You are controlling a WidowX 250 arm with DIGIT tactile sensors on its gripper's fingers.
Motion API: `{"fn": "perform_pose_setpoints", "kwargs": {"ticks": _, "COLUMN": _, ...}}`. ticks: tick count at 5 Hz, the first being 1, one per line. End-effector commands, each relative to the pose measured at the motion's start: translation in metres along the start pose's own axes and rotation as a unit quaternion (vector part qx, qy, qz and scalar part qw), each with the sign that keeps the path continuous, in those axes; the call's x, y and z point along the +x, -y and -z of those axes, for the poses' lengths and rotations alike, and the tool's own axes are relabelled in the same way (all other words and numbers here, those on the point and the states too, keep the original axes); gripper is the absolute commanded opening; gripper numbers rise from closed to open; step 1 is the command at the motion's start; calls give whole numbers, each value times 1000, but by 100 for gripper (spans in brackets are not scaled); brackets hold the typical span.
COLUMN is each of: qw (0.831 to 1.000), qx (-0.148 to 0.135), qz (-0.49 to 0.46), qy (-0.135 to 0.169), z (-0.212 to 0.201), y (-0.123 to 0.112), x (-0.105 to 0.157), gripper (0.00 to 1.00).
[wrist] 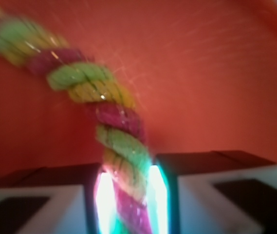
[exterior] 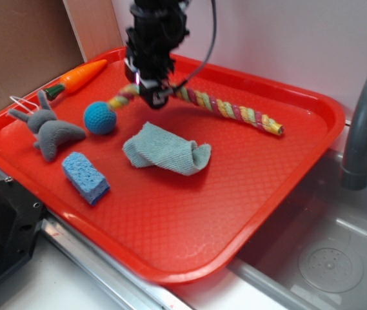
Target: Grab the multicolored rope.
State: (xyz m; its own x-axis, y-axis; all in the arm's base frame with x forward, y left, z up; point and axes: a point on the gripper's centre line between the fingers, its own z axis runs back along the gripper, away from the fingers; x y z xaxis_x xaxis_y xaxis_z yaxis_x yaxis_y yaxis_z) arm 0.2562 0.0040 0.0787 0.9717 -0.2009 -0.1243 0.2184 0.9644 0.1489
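Lying along the far edge of the red tray (exterior: 247, 213), the multicolored rope (exterior: 235, 111), gripper (exterior: 152, 95) jaws clamped on it near its left end, blue ball (exterior: 99, 117) just beside, carrot (exterior: 80, 77) at far-left corner, cloth (exterior: 167, 150) mid-tray, sponge (exterior: 85, 177) near the front-left edge.

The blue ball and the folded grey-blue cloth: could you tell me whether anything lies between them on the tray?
Nothing: the exterior view shows only bare red tray between the blue ball and the cloth.
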Motion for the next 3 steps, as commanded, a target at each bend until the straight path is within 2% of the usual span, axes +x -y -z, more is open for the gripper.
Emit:
{"fn": "perform_pose_setpoints", "kwargs": {"ticks": 1, "qw": 998, "qx": -52, "qz": -34, "qy": 18, "z": -87, "y": 34, "x": -37, "gripper": 0}}
{"fn": "perform_pose_setpoints", "kwargs": {"ticks": 2, "qw": 996, "qx": -76, "qz": -44, "qy": 32, "z": -110, "y": 47, "x": -78, "gripper": 0}}
{"fn": "perform_pose_setpoints", "kwargs": {"ticks": 3, "qw": 994, "qx": -46, "qz": -85, "qy": 58, "z": -116, "y": 54, "x": -110, "gripper": 0}}
